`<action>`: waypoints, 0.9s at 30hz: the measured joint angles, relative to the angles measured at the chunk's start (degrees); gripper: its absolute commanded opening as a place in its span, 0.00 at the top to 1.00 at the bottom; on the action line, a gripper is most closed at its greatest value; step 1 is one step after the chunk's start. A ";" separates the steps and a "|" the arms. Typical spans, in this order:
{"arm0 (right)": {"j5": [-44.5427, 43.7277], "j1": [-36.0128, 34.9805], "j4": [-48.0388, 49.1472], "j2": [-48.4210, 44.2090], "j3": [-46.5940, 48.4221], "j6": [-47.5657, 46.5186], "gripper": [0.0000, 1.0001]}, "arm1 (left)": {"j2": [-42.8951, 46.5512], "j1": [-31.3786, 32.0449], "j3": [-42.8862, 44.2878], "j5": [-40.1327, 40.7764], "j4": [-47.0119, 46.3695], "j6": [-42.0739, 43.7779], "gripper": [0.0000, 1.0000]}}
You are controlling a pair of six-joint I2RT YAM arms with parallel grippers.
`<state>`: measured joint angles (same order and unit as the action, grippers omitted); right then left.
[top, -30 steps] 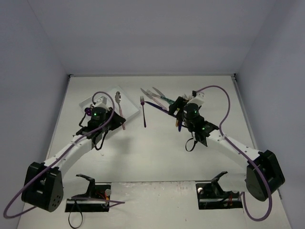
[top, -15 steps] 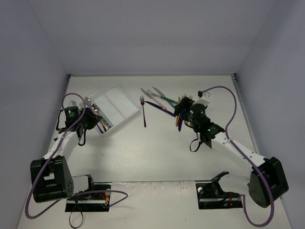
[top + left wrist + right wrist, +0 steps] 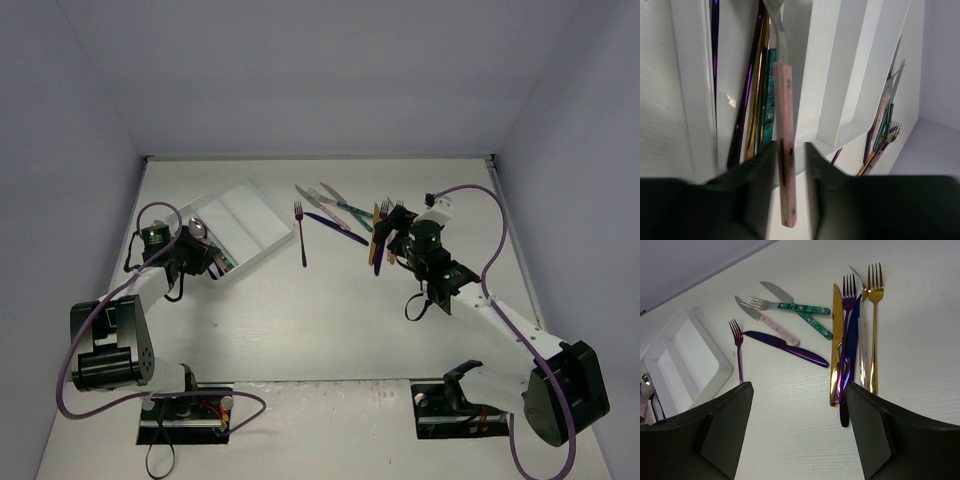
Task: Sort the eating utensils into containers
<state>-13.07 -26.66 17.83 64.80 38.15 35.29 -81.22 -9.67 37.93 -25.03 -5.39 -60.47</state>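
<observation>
The white tray (image 3: pixel 247 214) lies at the far left, with purple, gold and teal utensils (image 3: pixel 756 105) in its left compartment. My left gripper (image 3: pixel 203 260) is at the tray's near end. Its jaws stand slightly apart around a pink-handled spoon (image 3: pixel 785 130). The handle rests against the left finger, with a gap to the right one, and its end pokes over the tray wall (image 3: pixel 840 75). My right gripper (image 3: pixel 800 440) hangs open and empty near a row of gold, purple and dark blue utensils (image 3: pixel 846 340).
Loose on the table lie a purple fork (image 3: pixel 738 347), a dark purple knife (image 3: pixel 790 348), a pink-handled knife (image 3: pixel 769 323) and two teal-handled pieces (image 3: pixel 805 309). The side walls stand close on both sides. Both arm bases (image 3: pixel 185 410) sit at the near edge.
My left arm swung left to the tray's near end with the pink-handled spoon, and its jaws have parted slightly. The right arm shifted a little right.
</observation>
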 measured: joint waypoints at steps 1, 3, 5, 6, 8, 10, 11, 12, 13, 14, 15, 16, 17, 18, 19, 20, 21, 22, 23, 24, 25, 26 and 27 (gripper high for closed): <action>0.12 0.07 -0.05 0.00 -0.08 0.00 0.28 | -0.01 -0.03 0.00 -0.15 -0.16 -0.16 0.59; 0.42 0.22 -0.12 0.00 -0.16 0.00 0.28 | -0.01 -0.07 0.00 -0.42 -0.43 -0.39 0.51; 0.62 0.36 -0.14 0.00 -0.17 0.03 0.28 | 0.04 -0.07 0.00 -0.63 -0.64 -0.49 0.43; 0.67 0.41 -0.14 0.00 -0.17 0.04 0.28 | 0.08 -0.07 0.00 -0.69 -0.72 -0.48 0.40; 0.81 0.45 -0.14 0.00 -0.17 0.07 0.28 | 0.57 -0.07 0.00 -0.76 -0.70 -0.69 0.34; 0.92 0.43 -0.14 0.00 -0.17 0.16 0.28 | 1.88 -0.10 0.00 -0.87 -0.49 -1.01 0.29; 0.93 0.44 -0.14 0.00 -0.17 0.19 0.28 | 2.85 -0.11 0.00 -0.91 -0.34 -1.18 0.27; 0.94 0.44 -0.14 0.00 -0.17 0.20 0.28 | 3.93 -0.11 0.00 -0.99 -0.11 -1.25 0.26; 0.95 0.43 -0.14 0.00 -0.17 0.20 0.28 | 4.94 -0.11 0.00 -1.06 0.15 -1.27 0.25; 0.95 0.45 -0.14 0.00 -0.17 0.20 0.28 | 5.87 -0.11 0.00 -1.12 0.40 -1.28 0.25; 0.95 0.45 -0.14 0.00 -0.17 0.20 0.28 | 6.79 -0.11 0.00 -1.33 0.89 -1.28 0.25; 0.96 0.45 -0.14 0.00 -0.17 0.20 0.28 | 7.62 -0.11 0.02 -1.59 1.45 -1.28 0.25; 0.98 0.45 -0.14 0.00 -0.17 0.20 0.28 | 8.37 -0.11 0.05 -1.82 2.15 -1.26 0.24; 0.99 0.45 -0.14 0.00 -0.17 0.22 0.28 | 9.04 -0.11 0.11 -1.97 3.00 -1.22 0.24; 1.01 0.45 -0.14 0.00 -0.17 0.22 0.28 | 9.66 -0.11 0.25 -1.96 4.11 -0.92 0.24; 1.01 0.45 -0.14 0.00 -0.17 0.22 0.28 | 10.38 -0.11 0.62 -1.91 5.80 -0.43 0.24; 1.01 0.45 -0.14 0.00 -0.17 0.22 0.28 | 11.15 -0.11 1.08 -1.66 7.47 0.25 0.24; 1.01 0.45 -0.14 0.00 -0.17 0.22 0.28 | 11.94 -0.11 1.60 -1.31 8.96 1.01 0.24; 1.01 0.45 -0.14 0.00 -0.17 0.22 0.28 | 12.75 -0.11 2.15 -0.94 10.35 1.77 0.24; 1.01 0.45 -0.14 0.00 -0.17 0.21 0.28 | 13.44 -0.11 2.66 -0.60 11.26 2.52 0.24; 1.01 0.45 -0.14 0.00 -0.17 0.20 0.28 | 14.10 -0.11 3.16 -0.29 12.10 3.28 0.24; 1.01 0.45 -0.14 0.02 -0.17 0.20 0.28 | 14.59 -0.11 3.65 -0.09 12.74 4.11 0.24; 1.01 0.45 -0.14 0.02 -0.17 0.20 0.28 | 14.79 -0.06 4.12 0.11 13.19 4.89 0.24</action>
<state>-12.05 -26.22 17.69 64.82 37.98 35.48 -66.44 -9.73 42.05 -24.92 7.80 -55.58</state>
